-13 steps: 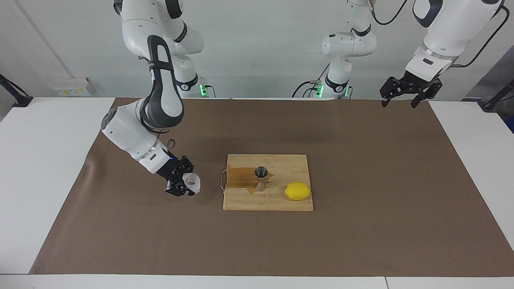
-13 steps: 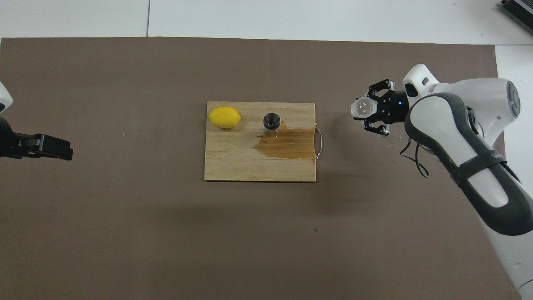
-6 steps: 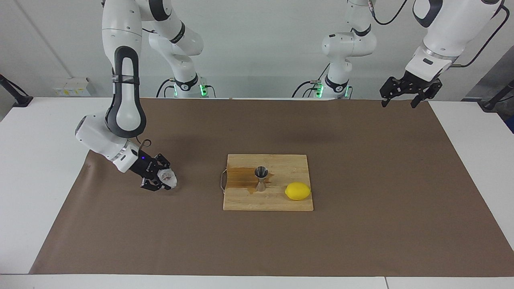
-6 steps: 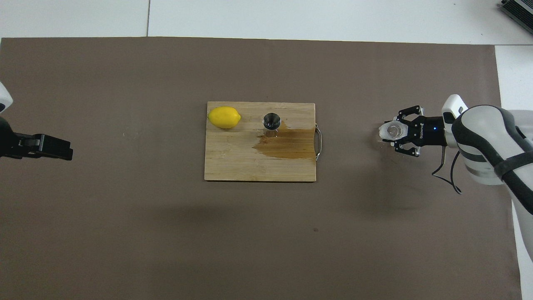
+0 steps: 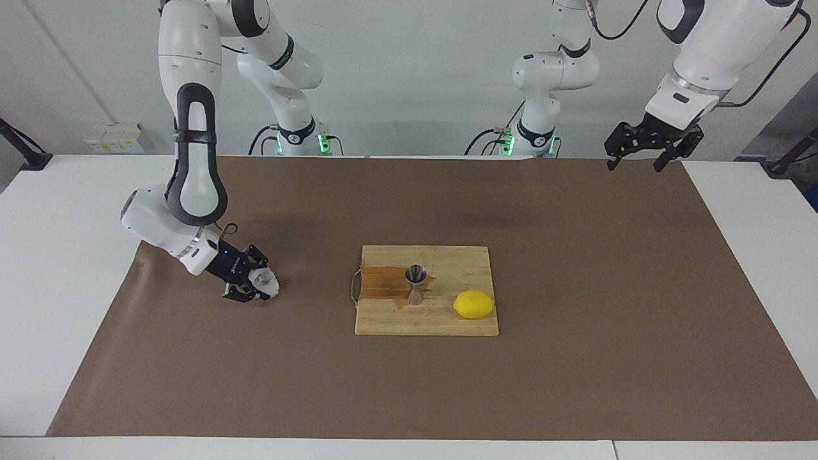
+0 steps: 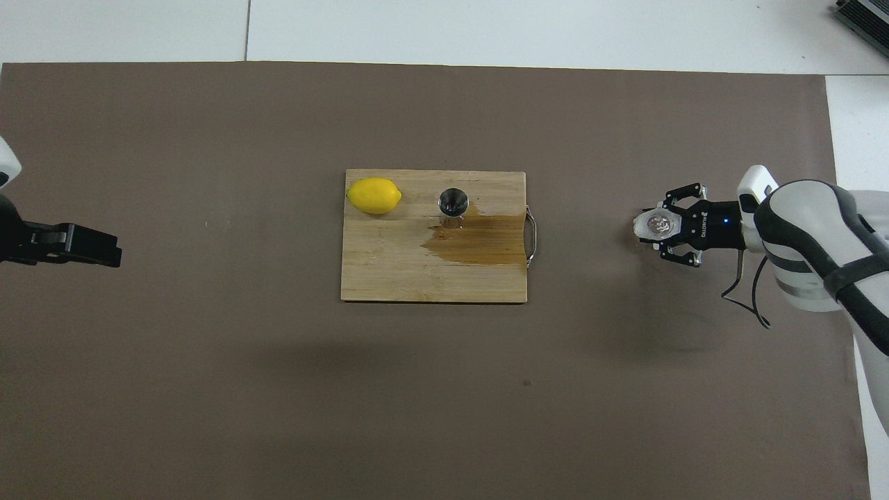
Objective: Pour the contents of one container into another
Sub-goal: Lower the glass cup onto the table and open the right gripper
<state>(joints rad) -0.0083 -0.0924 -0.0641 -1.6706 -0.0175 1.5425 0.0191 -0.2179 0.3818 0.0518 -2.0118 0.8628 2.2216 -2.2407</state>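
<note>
The glass cup [image 5: 265, 282] sits between the fingers of the right gripper [image 5: 254, 285], which is closed on its textured walls. Cup and gripper are low over the brown mat [image 5: 575, 255] toward the right arm's end of the bench [image 5: 64, 211], well apart from the cutting board [image 5: 460, 322]; whether the cup's base touches the mat cannot be told. In the overhead view the cup's [image 6: 653, 225] mouth faces up toward the camera, with the right gripper [image 6: 668, 227] reaching in from the side, its arm sloping down from a high elbow.

The steel jigger [image 5: 415, 285] stands upright on the cutting board, about midway along it. A dark wet stain [image 5: 383, 284] spreads over the wood from the jigger's foot toward the board's wire handle [image 5: 353, 288], which points at the right arm's end of the bench. A lemon [image 5: 473, 304] lies on the same board, just beside the jigger toward the left arm's end and slightly farther from the robots.

The left gripper [image 5: 643, 155] waits in the air over the mat's edge at its own end of the bench, fingers spread wide and holding nothing. In the overhead view only its dark tip [image 6: 73, 244] shows at the edge.
</note>
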